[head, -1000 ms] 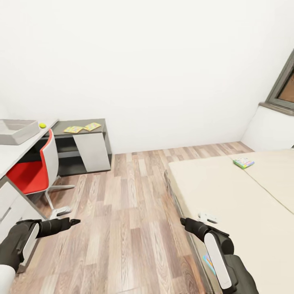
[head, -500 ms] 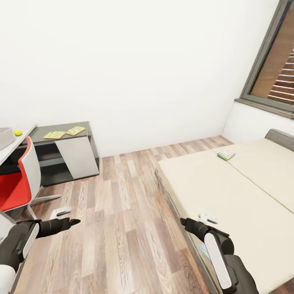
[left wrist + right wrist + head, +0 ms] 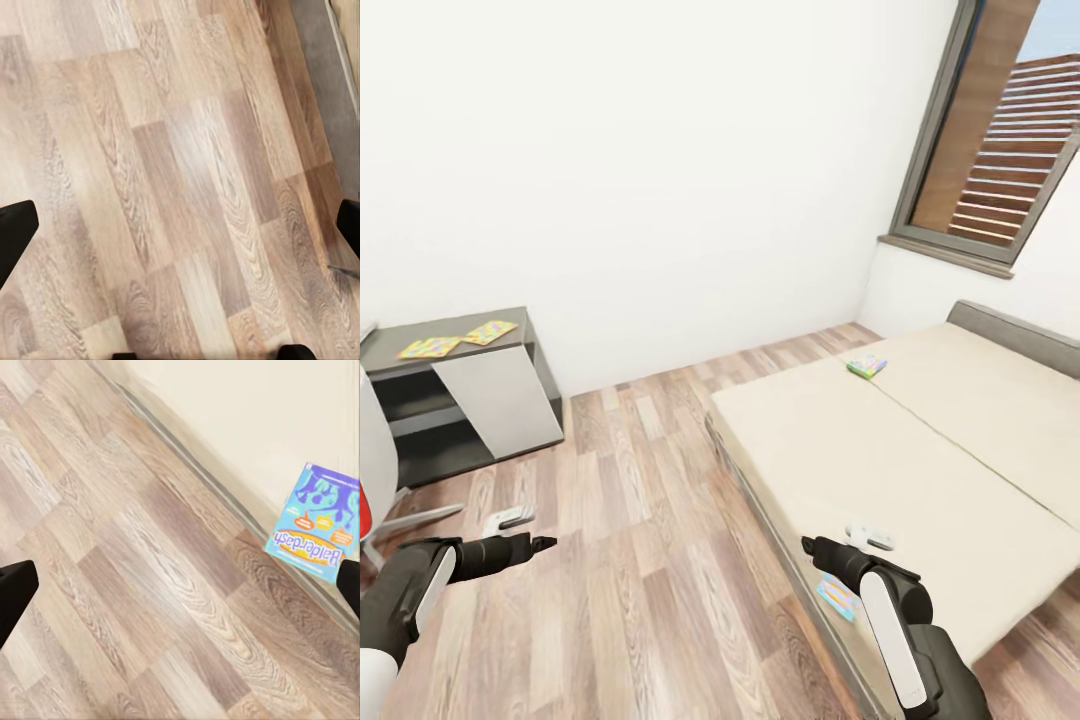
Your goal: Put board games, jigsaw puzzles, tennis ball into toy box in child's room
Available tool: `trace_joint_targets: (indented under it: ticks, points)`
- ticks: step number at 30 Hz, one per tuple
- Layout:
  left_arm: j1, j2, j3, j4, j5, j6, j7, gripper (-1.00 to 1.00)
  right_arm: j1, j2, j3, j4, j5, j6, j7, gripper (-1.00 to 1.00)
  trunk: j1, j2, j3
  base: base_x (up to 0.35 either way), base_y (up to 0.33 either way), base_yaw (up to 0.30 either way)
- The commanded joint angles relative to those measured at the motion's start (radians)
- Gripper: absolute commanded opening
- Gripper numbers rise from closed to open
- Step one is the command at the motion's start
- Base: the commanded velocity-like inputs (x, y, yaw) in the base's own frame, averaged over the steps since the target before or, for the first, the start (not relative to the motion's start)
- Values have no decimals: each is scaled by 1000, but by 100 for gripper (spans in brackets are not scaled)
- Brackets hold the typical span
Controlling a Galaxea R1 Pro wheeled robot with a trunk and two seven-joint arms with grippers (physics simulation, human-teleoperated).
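**Open floor between desk unit and bed**

Wood-plank flooring (image 3: 650, 520) runs wide and bare from the white wall toward the robot — the low dark grey side unit (image 3: 460, 400) bounds it at 10 o'clock, the beige-mattressed bed (image 3: 920, 470) at 2 o'clock.

Two multicoloured jigsaw puzzle sheets (image 3: 458, 340) lie on the unit's top. One green-white board game box (image 3: 867, 367) lies far up the bed. A blue board game box (image 3: 319, 526) overhangs the mattress's near edge.

The left gripper (image 3: 540, 544) and right gripper (image 3: 809, 545) hover over the floor — both spread wide, holding nothing.

Bright, even light; soft shadows
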Motion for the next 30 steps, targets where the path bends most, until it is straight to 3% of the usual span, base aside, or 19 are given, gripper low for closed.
trace_joint_targets:
  ticks: [1,30]
  points:
    - [0,0,2,-1,5,8,-1,100,-1,1,-1,-1,-10,3,-8,100,0,-1,-1,0,0,-280]
    - [0,0,3,-1,5,8,-1,100,-1,2,-1,15,-10,2,-9,100,0,-1,-1,0,94,-280]
